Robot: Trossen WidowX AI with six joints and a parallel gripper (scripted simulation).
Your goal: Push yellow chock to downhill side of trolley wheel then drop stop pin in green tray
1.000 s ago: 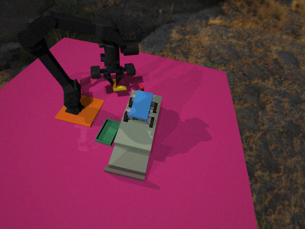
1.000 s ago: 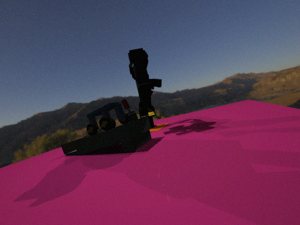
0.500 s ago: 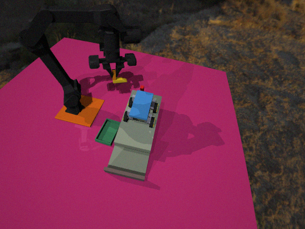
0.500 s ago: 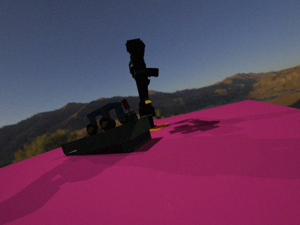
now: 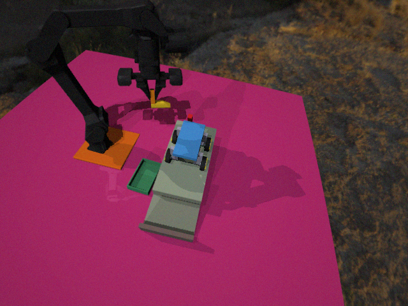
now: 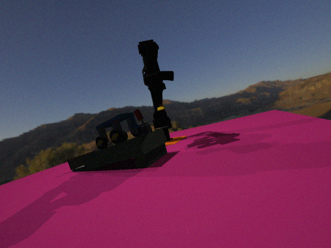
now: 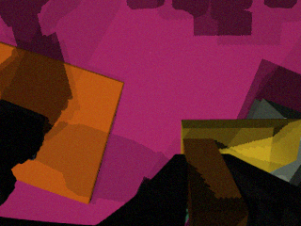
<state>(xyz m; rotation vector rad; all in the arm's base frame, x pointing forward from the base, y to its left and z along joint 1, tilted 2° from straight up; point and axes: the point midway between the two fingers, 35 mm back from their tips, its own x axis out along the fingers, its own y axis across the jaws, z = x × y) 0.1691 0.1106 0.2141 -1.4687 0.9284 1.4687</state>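
Observation:
The yellow chock (image 5: 161, 104) (image 6: 160, 108) (image 7: 268, 146) hangs in the air, held by its orange handle. My gripper (image 5: 152, 97) is shut on that handle, above the table beyond the ramp's uphill end. The blue trolley (image 5: 189, 139) (image 6: 116, 120) stands on the upper part of the grey ramp (image 5: 179, 178) (image 6: 120, 154), its wheels on the slope. The red-headed stop pin (image 5: 190, 116) (image 6: 138, 114) stands at the trolley's uphill end. The green tray (image 5: 135, 189) lies beside the ramp, on the arm's side. The chock's black base cannot be made out.
The arm's base stands on an orange plate (image 5: 123, 153) (image 7: 101, 137) left of the ramp in the top view. The ramp has a step partway down and a raised lip (image 5: 166, 232) at its low end. The magenta table (image 5: 263, 247) carries everything.

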